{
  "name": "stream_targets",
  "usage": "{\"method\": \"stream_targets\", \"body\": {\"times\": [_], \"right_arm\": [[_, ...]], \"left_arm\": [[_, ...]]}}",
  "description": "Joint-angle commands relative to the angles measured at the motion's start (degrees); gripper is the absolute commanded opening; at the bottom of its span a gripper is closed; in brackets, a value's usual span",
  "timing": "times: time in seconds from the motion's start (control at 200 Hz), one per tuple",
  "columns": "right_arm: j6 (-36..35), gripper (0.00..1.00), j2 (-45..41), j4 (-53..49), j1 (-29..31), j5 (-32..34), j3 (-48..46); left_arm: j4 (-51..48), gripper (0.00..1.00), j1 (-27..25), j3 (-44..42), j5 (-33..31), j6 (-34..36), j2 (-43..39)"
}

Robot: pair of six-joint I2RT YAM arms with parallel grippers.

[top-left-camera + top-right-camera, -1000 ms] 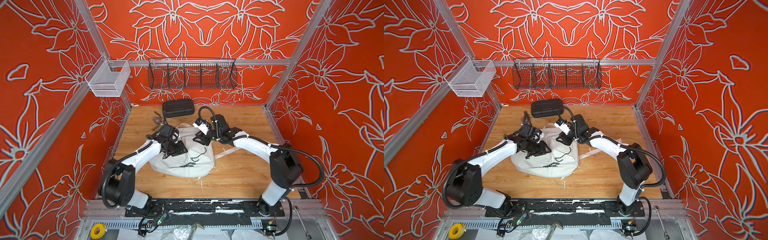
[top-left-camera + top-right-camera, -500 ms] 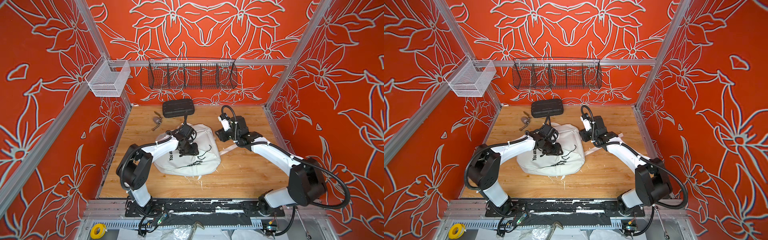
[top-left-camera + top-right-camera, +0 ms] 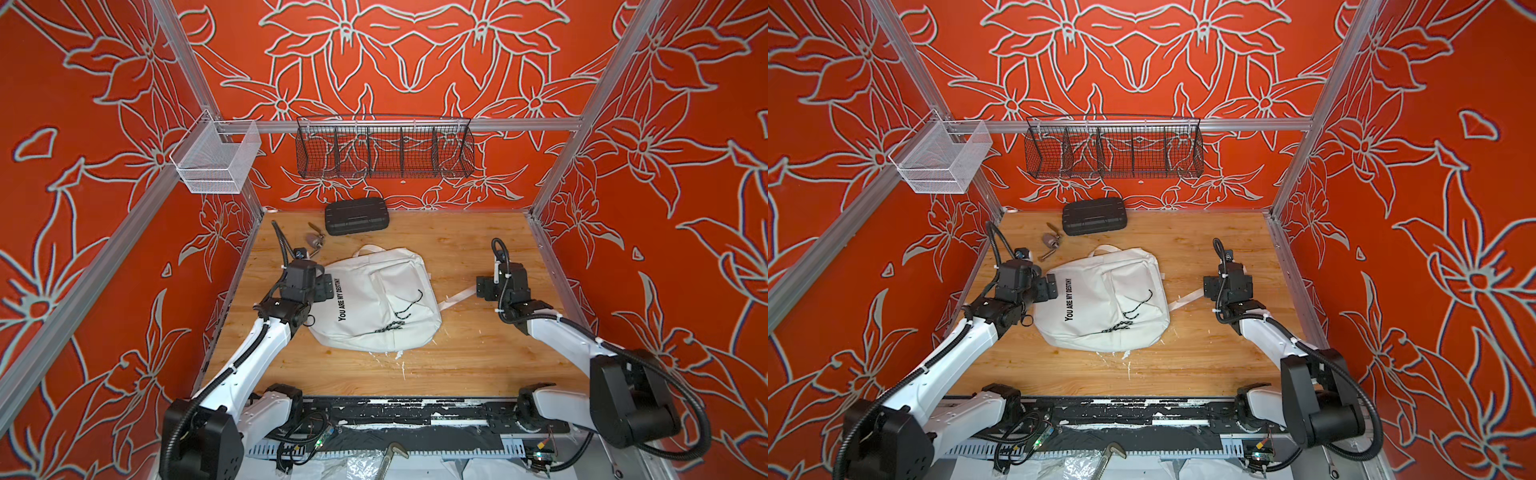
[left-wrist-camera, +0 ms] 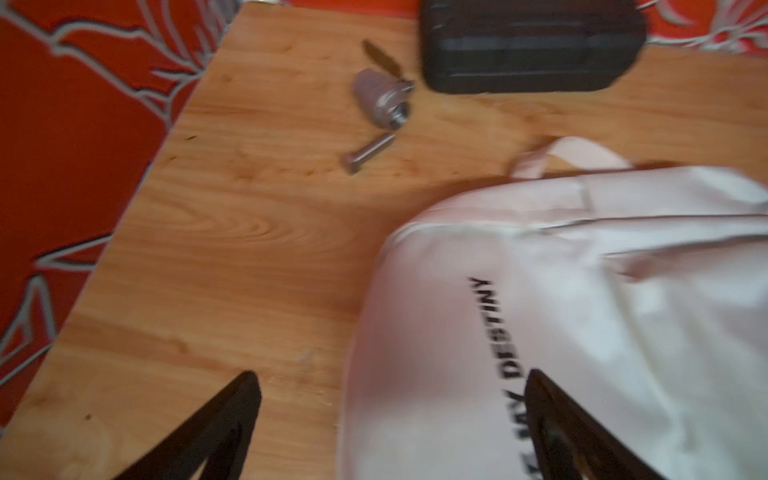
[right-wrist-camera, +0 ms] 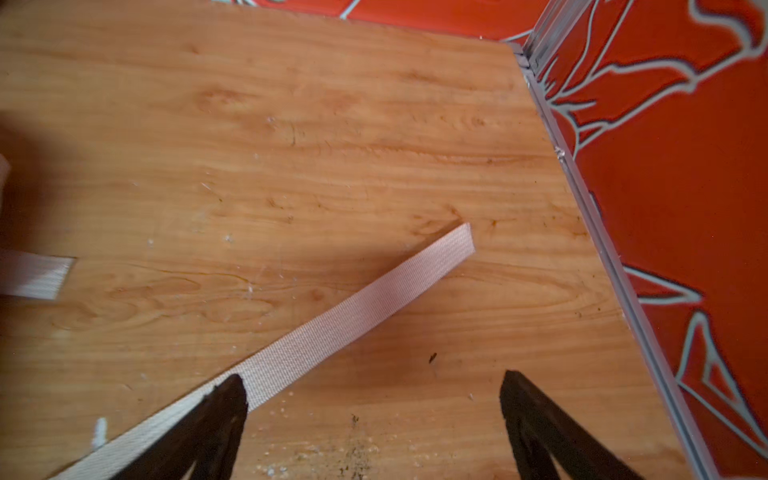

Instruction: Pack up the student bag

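The student bag (image 3: 374, 303) (image 3: 1100, 303) lies flat on the wooden table in both top views. It is a white backpack with its black lettering and front pocket facing up. Black-and-white zip cords (image 3: 401, 313) rest on the pocket. My left gripper (image 3: 322, 287) (image 3: 1045, 287) hovers open over the bag's left edge. In the left wrist view the left gripper (image 4: 390, 376) is empty, with the bag (image 4: 582, 324) under one finger. My right gripper (image 3: 484, 289) (image 5: 372, 376) stands open and empty to the right of the bag. A loose white strap (image 5: 353, 311) (image 3: 457, 296) lies on the table below it.
A black ribbed hard case (image 3: 356, 215) (image 4: 532, 45) sits by the back wall. Small grey metal parts (image 3: 315, 242) (image 4: 384, 97) lie left of it. A black wire basket (image 3: 384, 147) and a white mesh basket (image 3: 216, 162) hang on the rails. White flecks litter the table.
Both grippers have opened wide and drawn back from the bag's top to its two sides. The bag has been let go and lies flatter, shifted slightly right.
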Motion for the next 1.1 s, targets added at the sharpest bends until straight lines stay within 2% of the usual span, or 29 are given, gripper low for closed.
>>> {"method": "stream_targets", "body": {"times": [0.0,0.075,0.12,0.16,0.205,0.235,0.365,0.435,0.535,0.585,0.615,0.671,1.091], "right_arm": [[-3.34,0.97,3.07,16.68,-0.32,1.94,-4.31],[-5.76,0.97,2.42,23.87,-0.81,2.45,-7.15],[-4.47,0.97,2.34,23.74,-1.92,2.08,-7.78],[-4.47,0.97,2.89,27.76,-2.68,0.03,-9.86],[-4.59,0.97,4.26,34.81,-2.9,-0.91,-13.05],[-4.23,0.97,5.17,39.58,-3.19,-0.63,-14.95],[-5.46,0.97,7.43,46.74,-3.21,-3.04,-17.84],[-5.22,0.97,6.02,41.83,-3.31,-3.35,-16.59],[-6.0,0.97,6.67,41.9,-3.29,-4.92,-16.08],[-5.96,0.97,6.32,40.84,-3.32,-5.03,-15.91],[-5.91,0.97,6.65,41.6,-3.38,-5.03,-15.99],[-5.98,0.97,6.48,41.34,-3.42,-5.03,-15.93],[-5.96,0.97,6.52,40.92,-3.45,-5.2,-15.66]], "left_arm": [[14.86,0.98,2.44,-7.05,-5.87,5.47,-0.58],[25.2,0.98,5.55,-12.92,-4.23,5.18,-0.44],[29.82,0.98,8.28,-15.41,0.02,3.67,-0.04],[31.34,0.98,10.7,-16.49,3.94,2.47,0.96],[35.56,0.98,11.19,-18.26,5.48,2.64,1.94],[34.79,0.98,11.56,-17.78,7.94,2.92,1.86],[43.34,0.98,11.81,-20.56,19.32,6.67,5.27],[45.16,0.98,11.86,-20.21,20.3,7.14,8.33],[49.24,0.97,11.75,-19.78,20.54,7.21,13.76],[42.6,0.97,11.72,-15.8,19.29,6.71,14.94],[42.16,0.97,11.4,-14.46,18.14,6.39,16.43],[41.66,0.97,8.83,-14.53,14.56,7.75,15.9],[41.12,0.97,8.76,-13.66,16.69,8.9,16.91]]}}
